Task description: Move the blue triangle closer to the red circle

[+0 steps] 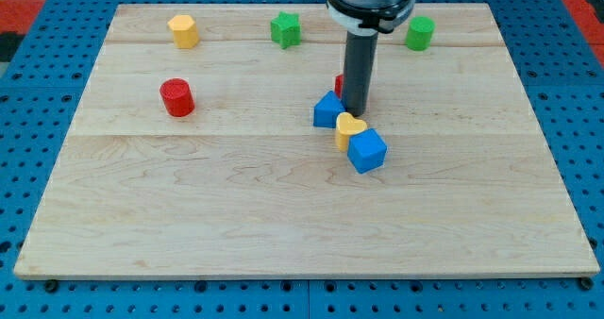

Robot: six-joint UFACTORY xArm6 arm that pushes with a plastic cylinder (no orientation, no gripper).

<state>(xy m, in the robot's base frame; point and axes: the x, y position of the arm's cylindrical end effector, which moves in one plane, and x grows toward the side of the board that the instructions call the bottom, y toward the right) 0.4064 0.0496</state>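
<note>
The blue triangle (327, 109) lies near the board's middle, just left of my tip (356, 110), which seems to touch its right side. The red circle (176, 97) stands far off at the view's left, with bare wood between them. A yellow heart-shaped block (348, 127) sits just below my tip, touching a blue cube (367, 150) at its lower right. A red block (340, 84) is mostly hidden behind the rod.
A yellow block (183, 31) stands at the top left, a green star (285, 29) at the top middle, and a green block (420, 33) at the top right. The wooden board (302, 225) lies on a blue pegboard.
</note>
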